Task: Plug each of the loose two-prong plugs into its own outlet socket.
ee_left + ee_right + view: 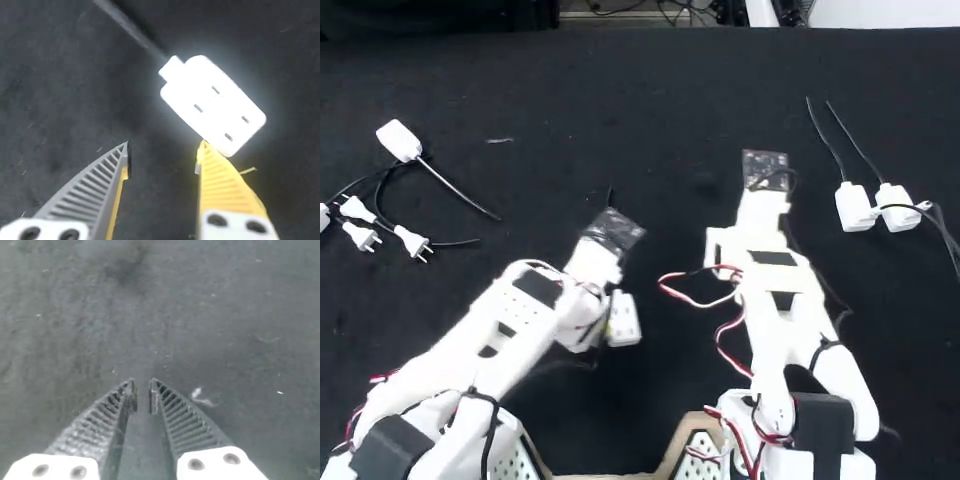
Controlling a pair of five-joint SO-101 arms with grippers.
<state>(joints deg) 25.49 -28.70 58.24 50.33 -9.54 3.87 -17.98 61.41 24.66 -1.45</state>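
Some plugs look plugged in already. The left claw (pixel 164 147) is released and empty; the outlet socket (pixel 212 102) lies just ahead of it, slots free. The loose plugs (pixel 415 242) lie well apart from both claws. The right claw (pixel 141 382) is almost clenched on nothing above the worktop (pixel 225 300). The white blocks (pixel 855 207) beyond it seem to carry plugs.
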